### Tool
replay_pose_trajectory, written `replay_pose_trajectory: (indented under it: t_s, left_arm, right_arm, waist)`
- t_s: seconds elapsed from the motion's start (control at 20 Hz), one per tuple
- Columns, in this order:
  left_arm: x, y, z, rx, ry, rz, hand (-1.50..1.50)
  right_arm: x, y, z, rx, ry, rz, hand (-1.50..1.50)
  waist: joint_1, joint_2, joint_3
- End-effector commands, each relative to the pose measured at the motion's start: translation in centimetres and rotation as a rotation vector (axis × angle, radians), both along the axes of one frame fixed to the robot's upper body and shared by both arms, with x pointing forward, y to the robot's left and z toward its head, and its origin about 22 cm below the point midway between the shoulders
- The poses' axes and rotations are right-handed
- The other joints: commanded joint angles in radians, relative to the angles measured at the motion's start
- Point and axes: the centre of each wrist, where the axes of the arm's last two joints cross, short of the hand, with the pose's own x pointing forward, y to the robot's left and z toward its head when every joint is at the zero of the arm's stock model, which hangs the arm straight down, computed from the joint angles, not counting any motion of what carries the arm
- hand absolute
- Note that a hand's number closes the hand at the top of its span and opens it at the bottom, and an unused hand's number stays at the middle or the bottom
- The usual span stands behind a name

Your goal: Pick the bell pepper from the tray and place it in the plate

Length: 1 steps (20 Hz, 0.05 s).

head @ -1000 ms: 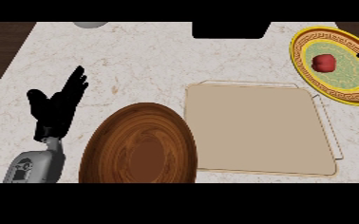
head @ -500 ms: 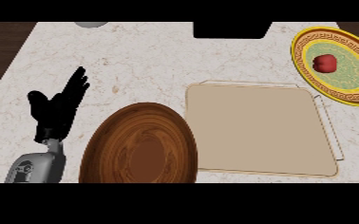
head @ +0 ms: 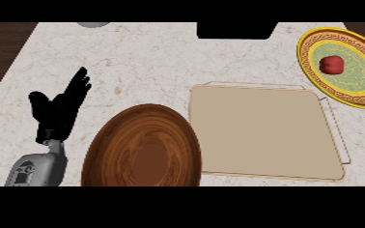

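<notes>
Head view, looking steeply down on the worktop (head: 143, 63). My left hand (head: 58, 108) rests open at the left edge of the view, its fingers (head: 77, 84) straight and released, pointing up and away from me, holding nothing. My right hand shows nowhere in this view, so I can say nothing of it.

Just to the right of the fingers, and a little nearer to me, lies a dark wooden plate (head: 143, 147), bare. Further right of the fingers, close beside that plate, sits a flat beige tray (head: 264, 130), also bare. Well apart from the fingers, at the far right and partly cut by the view's edge, is a yellow-rimmed plate (head: 314, 65) with a green centre. The red bell pepper (head: 331, 64) lies on that plate, not on the tray.

Progress, as I judge it: the pepper is off the tray and resting in a plate, with no hand touching it, so the pick and the placing both look done. If the yellow-rimmed plate is the intended one, nothing appears to remain. If the wooden plate nearer my left fingers was meant, the pepper would need another transfer; the view alone does not settle which.
</notes>
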Motion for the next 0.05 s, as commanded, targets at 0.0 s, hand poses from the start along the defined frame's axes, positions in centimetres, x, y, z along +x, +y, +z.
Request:
replay_pose_trajectory:
  t_s: [0.0]
  left_arm:
    - [0.71, -1.16, 1.57, -0.01, 0.0, 0.013, 0.0]
  right_arm:
    - [-1.03, -0.72, -0.23, 0.004, 0.038, -0.017, -1.5]
  waist:
    - [-0.001, -0.001, 0.0]
